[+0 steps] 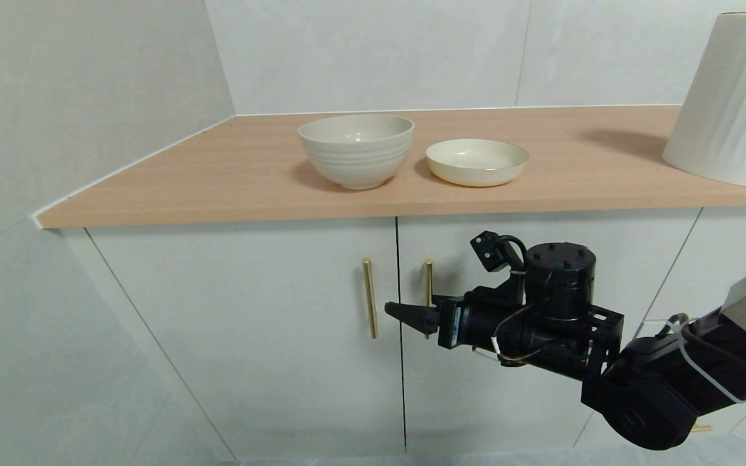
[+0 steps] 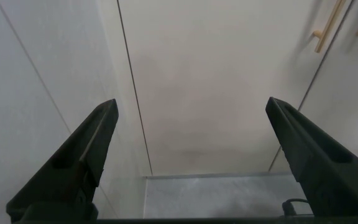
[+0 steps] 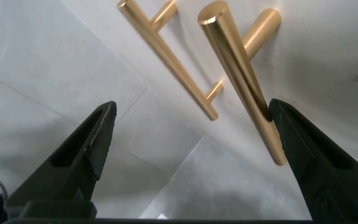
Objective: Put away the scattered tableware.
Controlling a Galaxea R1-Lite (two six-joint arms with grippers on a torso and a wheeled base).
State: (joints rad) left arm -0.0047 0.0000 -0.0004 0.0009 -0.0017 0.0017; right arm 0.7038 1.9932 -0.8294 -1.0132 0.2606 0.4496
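Observation:
A deep cream bowl (image 1: 355,150) and a shallow cream dish (image 1: 476,162) stand side by side on the wooden countertop (image 1: 230,181). Below it are two closed cabinet doors with gold bar handles (image 1: 370,298) (image 1: 429,285). My right gripper (image 1: 405,314) hovers at the right door's handle. In the right wrist view that gripper (image 3: 191,106) is open, and the nearer gold handle (image 3: 241,81) lies between its fingers, close to one fingertip (image 3: 281,121). My left gripper (image 2: 191,106) is open and holds nothing, facing the lower part of a cabinet door (image 2: 216,93).
A tall white ribbed vessel (image 1: 735,97) stands at the counter's right end. Tiled walls close in the left side and the back. The second gold handle (image 3: 166,59) runs beside the nearer one. The floor (image 2: 216,193) shows below the doors.

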